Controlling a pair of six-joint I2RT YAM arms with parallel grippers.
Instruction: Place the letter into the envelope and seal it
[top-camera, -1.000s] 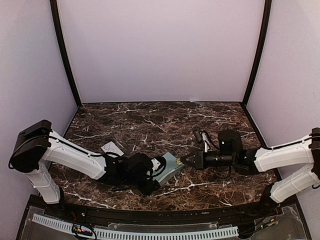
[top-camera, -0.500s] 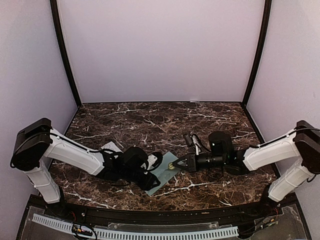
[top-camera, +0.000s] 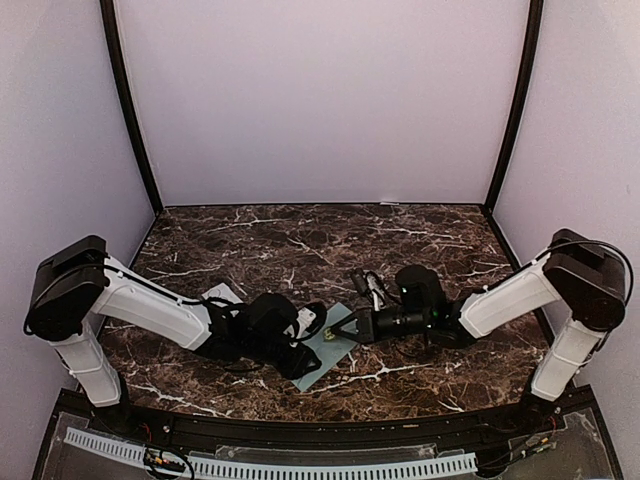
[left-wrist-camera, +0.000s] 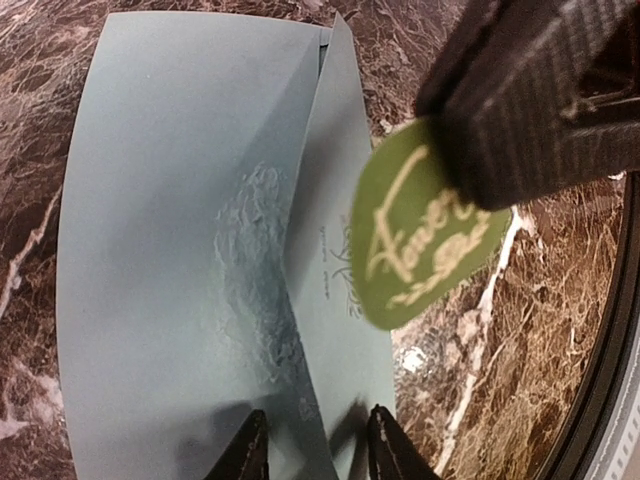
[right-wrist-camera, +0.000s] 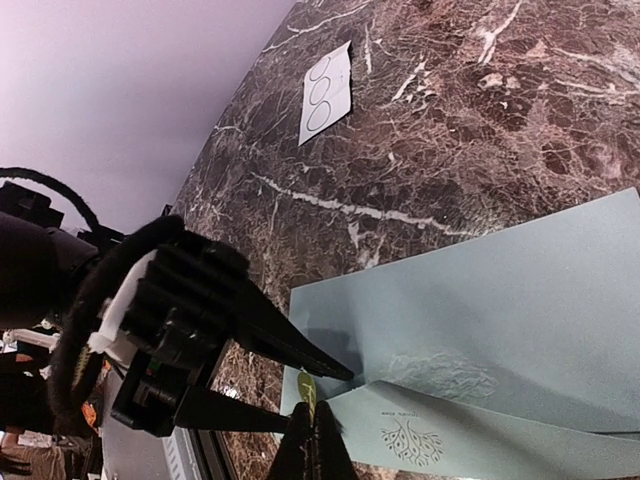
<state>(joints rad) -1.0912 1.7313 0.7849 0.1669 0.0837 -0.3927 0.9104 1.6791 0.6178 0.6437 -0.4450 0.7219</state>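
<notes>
Left wrist view alone showed lettering on green sticker (left-wrist-camera: 420, 230) pinched by right gripper (left-wrist-camera: 478, 135) over crinkled blue-green envelope (left-wrist-camera: 170, 250); left gripper (left-wrist-camera: 315, 455) jaws stood apart.

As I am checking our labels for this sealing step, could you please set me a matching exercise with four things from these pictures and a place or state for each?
Things:
1. pale blue-green paper envelope
2. round green sticker with gold print
3. small white paper strip with three circles
4. left gripper

Places and states:
A. jaws apart, tips at the envelope
B. pinched in the shut jaws of the right gripper
C. lying alone on the dark marble table, apart from both grippers
D. flat on the table between the two grippers

Pairs: 1-D, 2-B, 3-C, 4-A.
</notes>
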